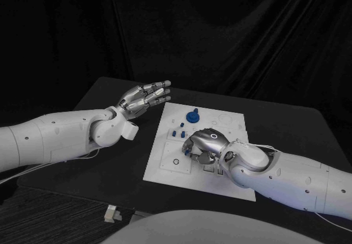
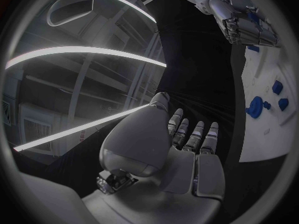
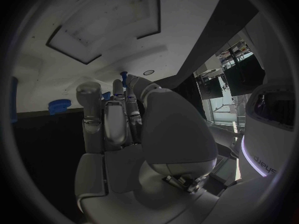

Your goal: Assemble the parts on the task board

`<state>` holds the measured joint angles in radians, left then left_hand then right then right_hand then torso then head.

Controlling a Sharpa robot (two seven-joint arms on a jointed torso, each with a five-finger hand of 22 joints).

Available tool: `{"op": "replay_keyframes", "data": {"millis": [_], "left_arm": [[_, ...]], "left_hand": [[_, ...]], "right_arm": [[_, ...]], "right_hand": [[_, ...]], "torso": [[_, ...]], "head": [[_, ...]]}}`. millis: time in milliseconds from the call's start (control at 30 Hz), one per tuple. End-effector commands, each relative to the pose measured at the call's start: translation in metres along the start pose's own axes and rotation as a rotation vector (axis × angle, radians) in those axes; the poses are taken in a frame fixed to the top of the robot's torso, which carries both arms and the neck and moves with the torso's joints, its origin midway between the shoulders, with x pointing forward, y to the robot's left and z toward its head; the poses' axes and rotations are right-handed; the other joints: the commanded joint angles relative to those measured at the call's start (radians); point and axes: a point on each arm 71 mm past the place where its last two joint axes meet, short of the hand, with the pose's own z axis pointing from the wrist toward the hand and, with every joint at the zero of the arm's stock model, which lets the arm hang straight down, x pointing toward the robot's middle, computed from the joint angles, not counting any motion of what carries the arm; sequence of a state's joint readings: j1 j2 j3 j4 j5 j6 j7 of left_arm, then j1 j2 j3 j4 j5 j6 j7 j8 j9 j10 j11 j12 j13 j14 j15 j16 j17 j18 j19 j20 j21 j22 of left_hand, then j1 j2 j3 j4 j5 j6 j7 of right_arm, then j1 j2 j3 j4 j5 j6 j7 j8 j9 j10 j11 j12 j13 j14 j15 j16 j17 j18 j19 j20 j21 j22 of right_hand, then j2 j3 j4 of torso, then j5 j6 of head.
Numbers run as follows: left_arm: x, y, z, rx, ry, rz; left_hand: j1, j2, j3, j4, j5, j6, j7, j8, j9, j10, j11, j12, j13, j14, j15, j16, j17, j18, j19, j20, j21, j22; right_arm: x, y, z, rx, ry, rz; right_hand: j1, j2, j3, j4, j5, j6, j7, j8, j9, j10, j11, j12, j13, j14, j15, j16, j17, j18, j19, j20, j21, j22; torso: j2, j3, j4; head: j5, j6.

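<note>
Over the middle of the white task board (image 1: 165, 168), the right hand (image 1: 205, 145) pinches a small blue part (image 3: 124, 77), not yet inserted and next needing careful lining-up with its socket, while the left hand (image 1: 144, 96) hovers off the board's far-left corner, fingers straight, together, empty.

So we're looking down at the table (image 1: 110, 168) with the task board (image 1: 165, 168) lying in the middle of it. Our left hand (image 1: 144, 95) is hanging above the table just off the board's far left corner, not touching it. Our right hand (image 1: 205, 145) is sitting over the middle of the board. A round knob part (image 1: 192, 117) is standing toward the board's far edge, and a few small parts (image 1: 177, 133) are standing between it and the right hand.
</note>
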<state>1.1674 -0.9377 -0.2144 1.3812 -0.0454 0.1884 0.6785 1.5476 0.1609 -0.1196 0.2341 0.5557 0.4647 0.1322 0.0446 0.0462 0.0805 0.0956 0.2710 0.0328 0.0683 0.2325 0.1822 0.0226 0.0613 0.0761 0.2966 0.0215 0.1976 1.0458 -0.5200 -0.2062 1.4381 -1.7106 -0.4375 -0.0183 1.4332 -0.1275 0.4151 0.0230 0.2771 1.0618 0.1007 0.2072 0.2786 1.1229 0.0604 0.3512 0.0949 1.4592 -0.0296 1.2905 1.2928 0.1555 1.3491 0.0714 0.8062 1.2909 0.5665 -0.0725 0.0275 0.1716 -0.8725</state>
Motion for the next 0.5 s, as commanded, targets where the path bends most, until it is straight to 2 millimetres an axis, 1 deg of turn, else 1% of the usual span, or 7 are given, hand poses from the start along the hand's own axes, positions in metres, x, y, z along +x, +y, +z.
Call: {"op": "replay_keyframes", "data": {"millis": [33, 500], "left_arm": [[0.0013, -0.0059, -0.0002, 0.093, 0.011, -0.012], [0.0013, -0.0037, -0.0002, 0.079, 0.016, -0.018]], "left_hand": [[0.013, -0.005, 0.002, -0.017, 0.013, 0.006, 0.000, 0.011, 0.002, -0.003, 0.011, 0.014, 0.006, 0.001, 0.008, 0.019, 0.010, 0.001, -0.004, -0.001, 0.007, -0.010], [0.013, -0.003, 0.004, -0.017, 0.013, 0.013, 0.002, 0.012, 0.003, -0.003, 0.011, 0.015, 0.006, 0.001, 0.010, 0.020, 0.010, 0.001, -0.003, -0.001, 0.007, -0.008]], "right_arm": [[0.0035, -0.0021, -0.0003, 0.030, 0.027, -0.004], [0.0065, -0.0017, 0.0006, 0.038, 0.052, -0.004]], "right_hand": [[0.031, 0.022, 0.036, -0.017, 0.013, 0.033, 0.009, 0.013, 0.027, 0.046, -0.018, 0.000, 0.011, 0.035, -0.004, 0.019, 0.016, -0.026, 0.005, -0.001, 0.005, 0.111], [0.026, 0.017, 0.032, -0.017, 0.014, 0.032, 0.011, 0.007, 0.025, 0.045, -0.016, -0.006, 0.010, 0.030, -0.002, 0.009, 0.007, -0.024, -0.002, -0.001, -0.012, 0.107]], "torso": [[0.000, -0.0001, 0.0005], [0.000, 0.0000, 0.0004]], "head": [[0.002, 0.000], [0.001, 0.000]]}}
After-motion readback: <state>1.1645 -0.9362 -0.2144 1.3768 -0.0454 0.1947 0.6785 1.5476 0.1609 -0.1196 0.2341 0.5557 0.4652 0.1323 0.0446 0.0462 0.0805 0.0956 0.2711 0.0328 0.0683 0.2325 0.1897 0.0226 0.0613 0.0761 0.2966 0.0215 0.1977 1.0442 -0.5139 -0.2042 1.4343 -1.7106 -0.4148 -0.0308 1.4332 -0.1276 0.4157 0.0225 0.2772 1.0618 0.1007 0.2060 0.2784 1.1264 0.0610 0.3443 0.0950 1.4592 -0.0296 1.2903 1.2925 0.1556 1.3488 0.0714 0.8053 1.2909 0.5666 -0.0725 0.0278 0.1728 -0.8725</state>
